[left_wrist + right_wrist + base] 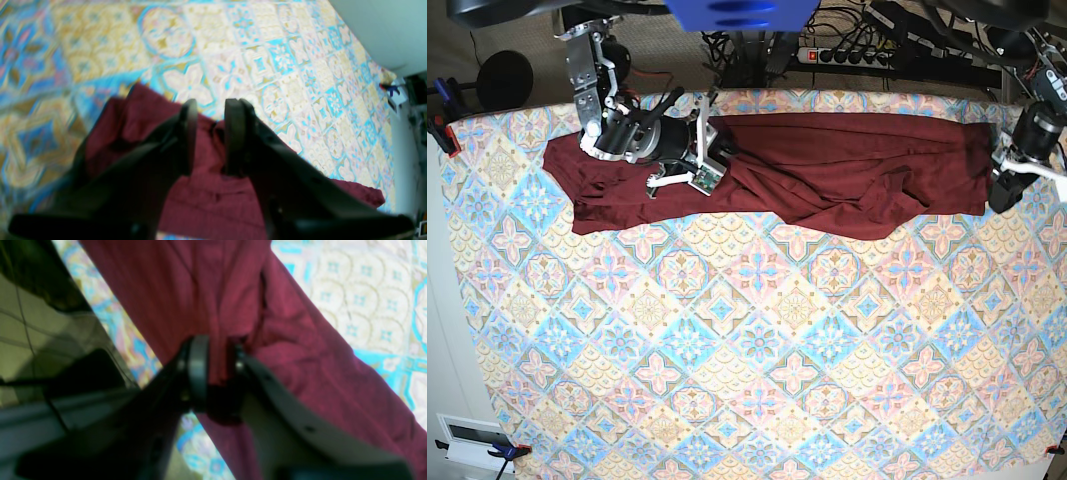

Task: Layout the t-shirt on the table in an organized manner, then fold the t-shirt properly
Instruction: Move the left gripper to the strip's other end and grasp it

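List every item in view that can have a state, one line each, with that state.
t-shirt: stretched sideways along the far edge of the table, wrinkled, not folded.
table: covered by a patterned cloth, t-shirt lying on it.
left pincer: jaws apart, over the t-shirt's edge, nothing visibly clamped.
right pincer: a fold of t-shirt between its jaws; whether it clamps is unclear.

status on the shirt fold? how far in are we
Early. Done: the t-shirt is stretched lengthwise along the far side of the table, though rumpled and bunched along its near edge. In hand: the right tool has cloth between its jaws; the left tool hovers open over the other end, gripping nothing. Left: smoothing it flat and every fold; none shows yet.
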Tool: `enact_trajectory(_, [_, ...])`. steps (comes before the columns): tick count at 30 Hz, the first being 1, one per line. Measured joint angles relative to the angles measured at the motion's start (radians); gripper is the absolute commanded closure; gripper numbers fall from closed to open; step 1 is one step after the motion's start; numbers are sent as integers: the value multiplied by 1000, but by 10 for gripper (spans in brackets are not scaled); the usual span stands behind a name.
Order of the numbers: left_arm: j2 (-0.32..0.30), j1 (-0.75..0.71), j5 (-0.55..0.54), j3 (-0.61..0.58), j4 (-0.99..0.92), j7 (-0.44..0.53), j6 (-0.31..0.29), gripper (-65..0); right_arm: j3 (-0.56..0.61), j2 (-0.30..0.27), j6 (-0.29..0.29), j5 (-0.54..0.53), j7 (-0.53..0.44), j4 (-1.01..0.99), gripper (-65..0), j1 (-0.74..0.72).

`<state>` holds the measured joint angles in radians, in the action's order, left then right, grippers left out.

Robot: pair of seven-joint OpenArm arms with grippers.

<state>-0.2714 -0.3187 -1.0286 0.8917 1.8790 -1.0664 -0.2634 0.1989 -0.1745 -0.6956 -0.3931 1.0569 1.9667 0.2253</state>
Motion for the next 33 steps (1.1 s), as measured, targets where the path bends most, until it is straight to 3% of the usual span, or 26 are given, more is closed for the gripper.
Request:
enact_trajectory(4, [-21, 45, 0, -43, -30, -4, 0, -174, -8, -14, -1, -8, -2, 3, -169, 5])
enact_trajectory(11, [-41, 101, -16, -166, -168, -87, -2, -308, -51, -20, 0, -4, 1, 3, -172, 10])
enact_trajectory(17, [-32, 95, -14, -264, -189, -97, -3, -313, -51, -19, 0, -6, -3, 3, -172, 10])
enact_trajectory(29, [54, 145, 9, -278, -346, -86, 4, -310, -52, -17, -1, -7, -5, 3, -172, 1])
enact_trajectory(33, [77, 168, 77, -301, -347, -89, 1, -298, -52, -19, 0, -7, -5, 3, -172, 2])
